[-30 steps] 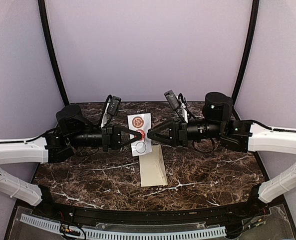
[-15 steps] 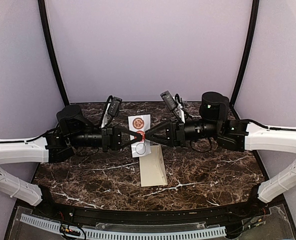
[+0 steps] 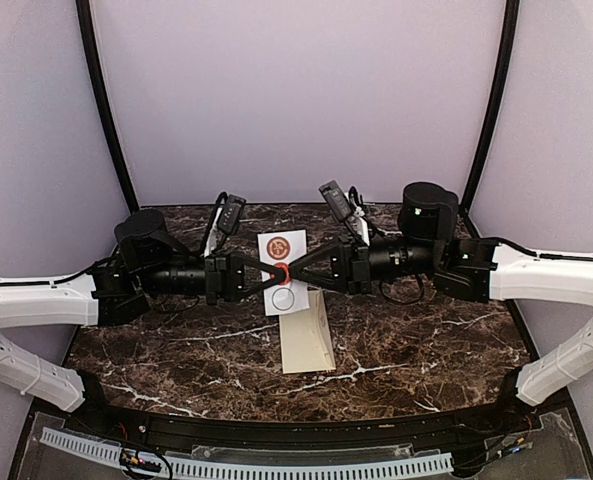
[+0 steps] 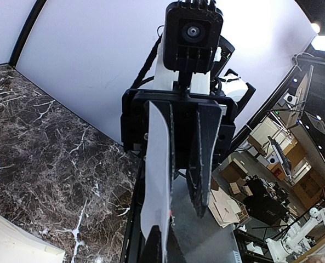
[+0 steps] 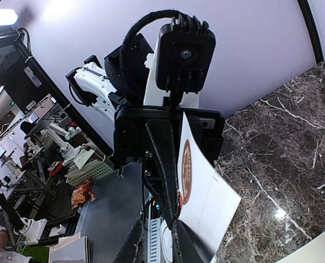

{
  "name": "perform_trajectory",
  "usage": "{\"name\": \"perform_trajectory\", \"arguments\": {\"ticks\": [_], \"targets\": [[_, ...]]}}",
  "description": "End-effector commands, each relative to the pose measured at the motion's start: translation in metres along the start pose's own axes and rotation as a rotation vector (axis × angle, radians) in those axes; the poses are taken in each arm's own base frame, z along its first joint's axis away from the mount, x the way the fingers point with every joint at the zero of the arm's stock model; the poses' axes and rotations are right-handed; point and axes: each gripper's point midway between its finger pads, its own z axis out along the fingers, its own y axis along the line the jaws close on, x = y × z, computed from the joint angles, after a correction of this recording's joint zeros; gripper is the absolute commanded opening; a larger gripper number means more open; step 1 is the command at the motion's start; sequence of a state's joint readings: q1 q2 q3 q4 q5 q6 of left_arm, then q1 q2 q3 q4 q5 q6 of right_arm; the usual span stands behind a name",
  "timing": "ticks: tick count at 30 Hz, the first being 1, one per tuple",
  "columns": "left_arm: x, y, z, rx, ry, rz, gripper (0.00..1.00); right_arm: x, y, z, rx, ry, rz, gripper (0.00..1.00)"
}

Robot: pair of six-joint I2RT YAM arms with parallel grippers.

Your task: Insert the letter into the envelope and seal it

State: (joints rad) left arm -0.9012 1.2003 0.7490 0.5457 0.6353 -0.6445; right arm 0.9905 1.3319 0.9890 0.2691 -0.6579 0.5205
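Letter: not in view; judged already inside the envelope.
Envelope [image 3: 307, 332]: flat on table [image 3: 426, 340], centre, no seal on it.
Sticker sheet [image 3: 284, 245]: held up, 12 o'clock of envelope.
Left gripper [image 3: 269, 272]: jaws clamped on sheet's 9 o'clock edge.
Right gripper [image 3: 292, 270]: tips at red seal [image 3: 281, 270]; still closing.
Remaining: peel seal, stick on the flap.

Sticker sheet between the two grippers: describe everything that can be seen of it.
The sticker sheet is a small white rectangle, thin like glossy paper. It is held in the air facing the top camera, near the cream envelope lying on the marble table. It carries a brown round sticker near the top, a red sticker mid-sheet and an empty circle outline below. The left gripper pinches its edge. The right gripper reaches the red sticker, and is still closing.
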Motion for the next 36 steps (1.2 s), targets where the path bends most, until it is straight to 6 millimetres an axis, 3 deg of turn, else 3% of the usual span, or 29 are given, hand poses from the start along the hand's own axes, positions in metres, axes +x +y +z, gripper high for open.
{"name": "perform_trajectory", "arguments": {"ticks": [1,8,20,29,31,33,36], "targets": [[-0.013,-0.009,-0.001,0.019,-0.031,0.026,0.0,-0.014,0.004,0.004,0.008,-0.031,-0.024,0.14],[-0.014,-0.009,-0.002,0.013,-0.036,0.029,0.0,-0.016,-0.007,0.003,0.068,-0.039,-0.011,0.12],[-0.013,-0.008,-0.002,0.011,-0.031,0.025,0.0,-0.015,-0.007,0.005,0.065,-0.034,-0.01,0.02],[-0.012,-0.004,0.0,-0.006,-0.026,0.016,0.0,-0.014,-0.007,0.004,0.066,-0.035,-0.015,0.0],[-0.011,-0.002,0.0,-0.015,-0.018,0.009,0.15,-0.016,-0.009,0.003,0.082,-0.045,-0.018,0.0],[-0.011,-0.001,0.0,-0.025,-0.013,0.007,0.4,-0.017,-0.01,0.001,0.098,-0.05,-0.022,0.0],[-0.015,-0.001,-0.002,-0.047,-0.02,0.019,0.61,-0.015,-0.014,-0.002,0.118,-0.043,-0.028,0.0]]}}
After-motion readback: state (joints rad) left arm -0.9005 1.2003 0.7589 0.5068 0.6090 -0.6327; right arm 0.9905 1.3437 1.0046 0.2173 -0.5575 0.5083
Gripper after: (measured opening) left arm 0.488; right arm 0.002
